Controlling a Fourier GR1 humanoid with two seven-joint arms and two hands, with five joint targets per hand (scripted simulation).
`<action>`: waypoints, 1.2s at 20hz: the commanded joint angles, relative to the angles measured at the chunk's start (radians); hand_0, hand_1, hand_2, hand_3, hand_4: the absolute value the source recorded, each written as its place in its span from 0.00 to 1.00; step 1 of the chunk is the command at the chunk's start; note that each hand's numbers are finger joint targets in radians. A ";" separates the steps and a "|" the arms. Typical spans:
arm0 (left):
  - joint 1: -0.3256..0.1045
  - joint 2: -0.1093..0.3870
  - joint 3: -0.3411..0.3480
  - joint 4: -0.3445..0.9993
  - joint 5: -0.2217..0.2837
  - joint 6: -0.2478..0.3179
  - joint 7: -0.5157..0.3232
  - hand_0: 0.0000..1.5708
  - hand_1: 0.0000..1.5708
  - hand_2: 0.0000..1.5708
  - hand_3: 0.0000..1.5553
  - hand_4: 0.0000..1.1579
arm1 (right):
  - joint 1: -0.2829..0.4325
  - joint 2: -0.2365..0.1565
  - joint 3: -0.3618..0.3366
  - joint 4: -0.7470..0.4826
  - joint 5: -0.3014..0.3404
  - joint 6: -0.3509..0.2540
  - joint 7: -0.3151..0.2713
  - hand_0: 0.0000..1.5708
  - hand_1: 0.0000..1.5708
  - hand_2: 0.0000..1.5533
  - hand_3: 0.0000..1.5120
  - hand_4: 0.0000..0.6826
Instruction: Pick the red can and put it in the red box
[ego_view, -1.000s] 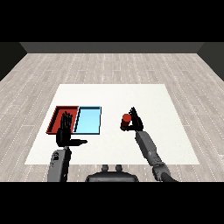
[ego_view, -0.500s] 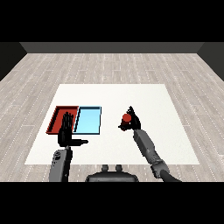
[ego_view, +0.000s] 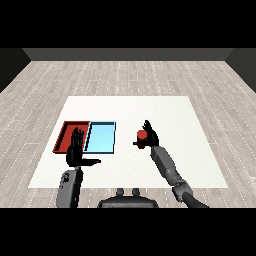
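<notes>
White tabletop (ego_view: 165, 112) on grey plank floor, red can (ego_view: 142, 135) against palm of open right hand (ego_view: 149, 138), left hand (ego_view: 76, 150) held flat-fingered over red tray (ego_view: 64, 136), light blue tray (ego_view: 101, 137) beside it.

1. Two grey, segmented forearms are seen, built of blocky, box-like sections.
2. Each forearm is ended by a black left hand (ego_view: 76, 152) and a black right hand (ego_view: 150, 136), with slim black fingers and a thumb.
3. A darker joint is noted low on the right forearm.
</notes>
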 joint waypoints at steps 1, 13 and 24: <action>0.034 0.040 0.026 -0.071 0.050 -0.045 0.043 0.00 0.00 0.00 0.00 0.00 | -0.030 -0.009 -0.036 0.082 0.019 0.034 -0.031 0.00 0.00 0.00 0.00 0.00; -0.001 -0.018 -0.016 -0.024 -0.037 0.037 -0.017 0.00 0.00 0.00 0.00 0.00 | -0.089 -0.020 0.049 0.179 0.016 -0.167 -0.022 0.97 0.97 0.95 0.95 0.84; -0.024 0.030 0.033 -0.017 0.028 -0.001 0.042 0.00 0.00 0.00 0.00 0.00 | -0.138 0.001 0.128 0.231 0.018 -0.256 0.005 0.97 0.97 0.95 0.93 0.80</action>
